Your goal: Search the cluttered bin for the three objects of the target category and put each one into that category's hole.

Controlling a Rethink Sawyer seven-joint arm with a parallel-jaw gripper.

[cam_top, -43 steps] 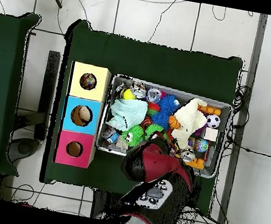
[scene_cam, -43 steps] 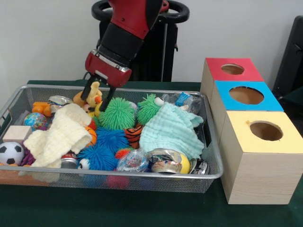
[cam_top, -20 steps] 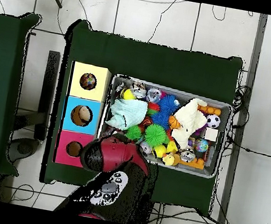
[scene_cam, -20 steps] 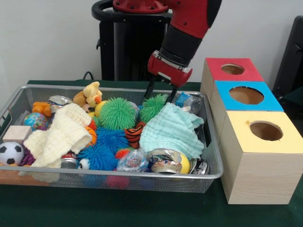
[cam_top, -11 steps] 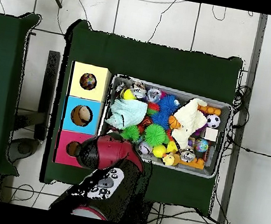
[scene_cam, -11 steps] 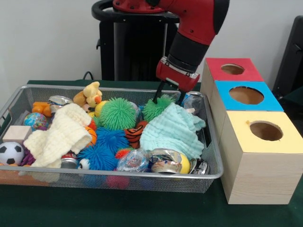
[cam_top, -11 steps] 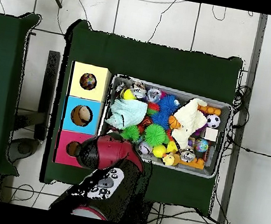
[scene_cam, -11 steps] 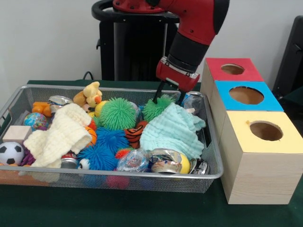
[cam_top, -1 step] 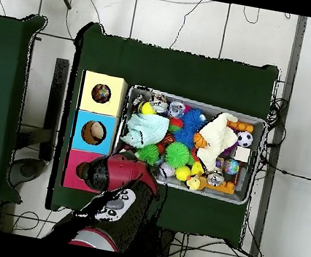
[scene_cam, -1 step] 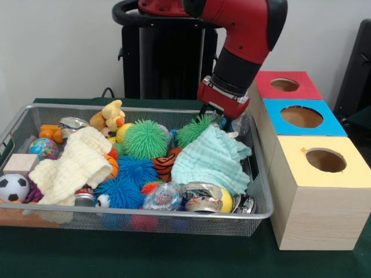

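A wire mesh bin (scene_cam, -1 step: 145,213) holds a jumble of toys, cloths and cans. My gripper (scene_cam, -1 step: 219,117) is low in the bin's far right corner, between a small green spiky ball (scene_cam, -1 step: 194,128) and a crumpled clear plastic item (scene_cam, -1 step: 240,124), just behind the mint cloth (scene_cam, -1 step: 211,159). Its tips are hidden by these things. A bigger green spiky ball (scene_cam, -1 step: 145,139), blue spiky balls (scene_cam, -1 step: 136,171), a yellow plush duck (scene_cam, -1 step: 110,116) and crushed cans (scene_cam, -1 step: 203,197) lie around. In the overhead view the arm (cam_top, -1 step: 115,186) covers the gripper and that corner of the bin (cam_top, -1 step: 193,101).
Three wooden boxes with round holes stand right of the bin: red (scene_cam, -1 step: 284,85), blue (scene_cam, -1 step: 301,117), yellow (scene_cam, -1 step: 324,161). A cream cloth (scene_cam, -1 step: 75,162), soccer ball (scene_cam, -1 step: 13,186), wooden block (scene_cam, -1 step: 20,163) and globe ball (scene_cam, -1 step: 43,147) fill the left end.
The arm swung from the plush duck across to the bin's far right corner and came down there. The small green spiky ball has shifted a little to the right.
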